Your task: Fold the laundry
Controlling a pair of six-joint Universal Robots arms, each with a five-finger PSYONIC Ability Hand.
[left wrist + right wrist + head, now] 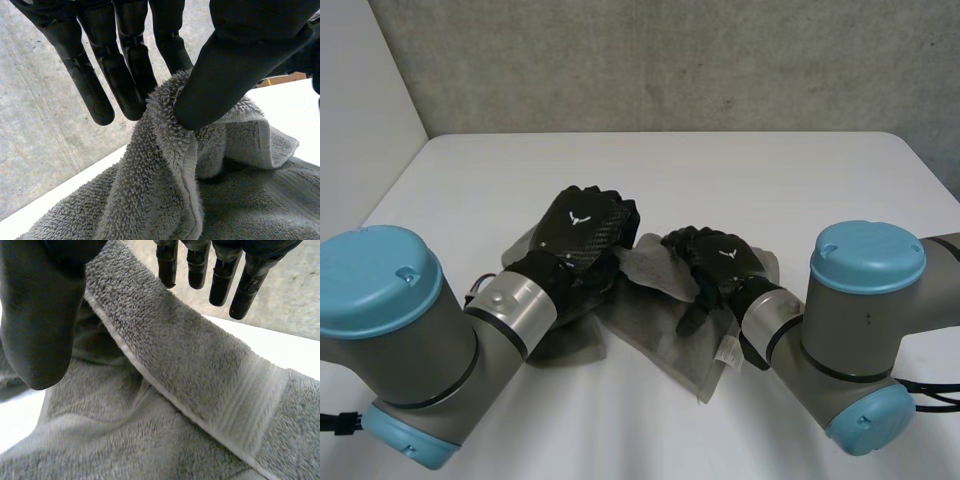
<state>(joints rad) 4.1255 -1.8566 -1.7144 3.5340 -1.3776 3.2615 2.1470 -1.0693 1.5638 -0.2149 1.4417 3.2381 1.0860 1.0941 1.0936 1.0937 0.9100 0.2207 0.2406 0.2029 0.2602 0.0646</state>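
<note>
Left arm [410, 340], grey joint with light-blue cap: enters at the near left of the white table [670, 160].

Left hand [582, 228], black: positioned palm down over the left part of the grey terry towel [655, 335]. In the left wrist view, a raised fold of the towel [150, 200] stands between the thumb [220, 80] and the straight fingers [95, 90]. The thumb tip presses into the pile of this fold. Status: the left hand grips the towel by pinching.

Towel: lies crumpled on the table, near the robot, between and under both hands. A small white label [728, 350] shows at its near right edge.

Right hand [718, 255], black: positioned over the right part of the towel, just beside the left hand. In the right wrist view, a hemmed band of the towel [190, 365] rises from the flat cloth and passes up between the thumb [40, 325] and the fingers [220, 285]. Status: the right hand is open around this edge, not yet holding it.

Right arm [860, 320]: enters at the near right.
</note>
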